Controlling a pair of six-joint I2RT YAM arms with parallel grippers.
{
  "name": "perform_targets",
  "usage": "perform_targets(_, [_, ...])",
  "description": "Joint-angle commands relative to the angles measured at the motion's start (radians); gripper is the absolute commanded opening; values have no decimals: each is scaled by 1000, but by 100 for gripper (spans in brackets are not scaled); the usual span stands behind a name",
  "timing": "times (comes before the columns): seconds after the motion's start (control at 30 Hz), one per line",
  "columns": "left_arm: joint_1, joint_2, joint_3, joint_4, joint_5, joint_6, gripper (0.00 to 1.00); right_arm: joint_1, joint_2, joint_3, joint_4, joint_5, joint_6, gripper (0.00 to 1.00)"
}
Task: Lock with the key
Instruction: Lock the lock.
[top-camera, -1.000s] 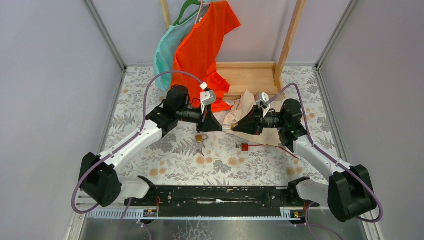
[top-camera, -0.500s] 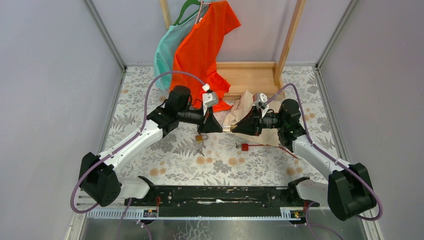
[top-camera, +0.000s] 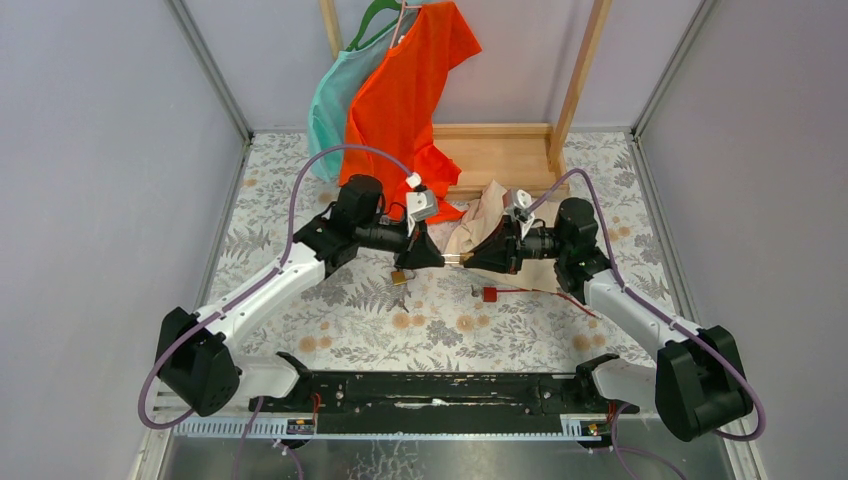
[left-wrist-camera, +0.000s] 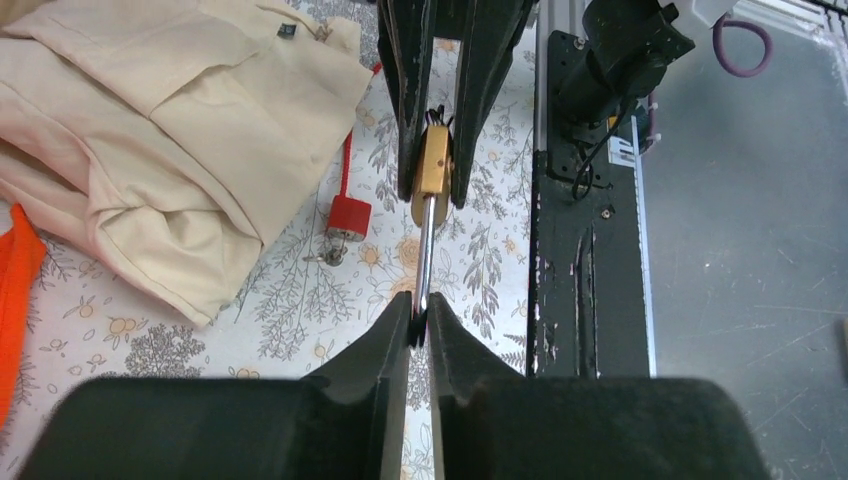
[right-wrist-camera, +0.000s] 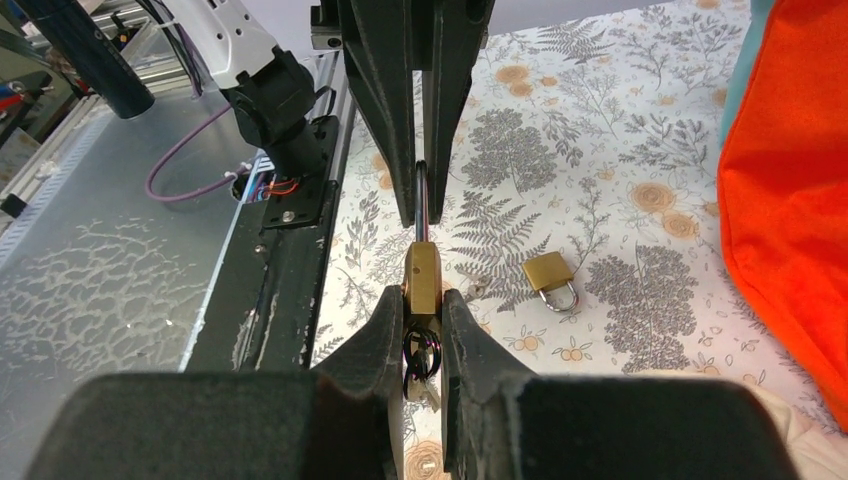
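A brass padlock (right-wrist-camera: 422, 272) is held in the air between my two grippers. My right gripper (right-wrist-camera: 423, 300) is shut on its brass body, and a key on a dark ring (right-wrist-camera: 417, 362) hangs from the body between the fingers. My left gripper (left-wrist-camera: 420, 315) is just starting to open on the tip of the silver shackle (left-wrist-camera: 426, 245), which stands out from the body (left-wrist-camera: 434, 172). In the top view the left gripper (top-camera: 441, 257) and the right gripper (top-camera: 470, 258) meet tip to tip above the mat.
A second brass padlock (top-camera: 400, 276) lies on the floral mat below the left gripper. A red padlock (top-camera: 490, 294) with a red cord and a small key (left-wrist-camera: 322, 257) lie to the right. Beige cloth (left-wrist-camera: 170, 130) and orange shirt (top-camera: 410, 80) are behind.
Both wrists have shifted very slightly. The right grip on the padlock stays the same; the left gripper has begun to open slightly.
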Motion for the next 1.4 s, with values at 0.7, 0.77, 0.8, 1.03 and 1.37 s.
perform_targets(0.7, [-31, 15, -1, 95, 0, 84, 57, 25, -38, 25, 75, -1, 39, 0])
perform_targets(0.77, [-36, 21, 0, 95, 4, 83, 52, 24, -39, 25, 75, 1, 39, 0])
perform_targets(0.8, [-39, 25, 3, 95, 5, 81, 49, 24, -39, 25, 76, 1, 40, 0])
perform_targets(1.03, [-42, 54, 38, 77, 16, 76, 15, 20, -44, 23, 58, 11, 18, 0])
perform_targets(1.37, [-41, -5, 21, 51, -40, 129, 0, -47, -68, 125, -319, 68, -237, 65])
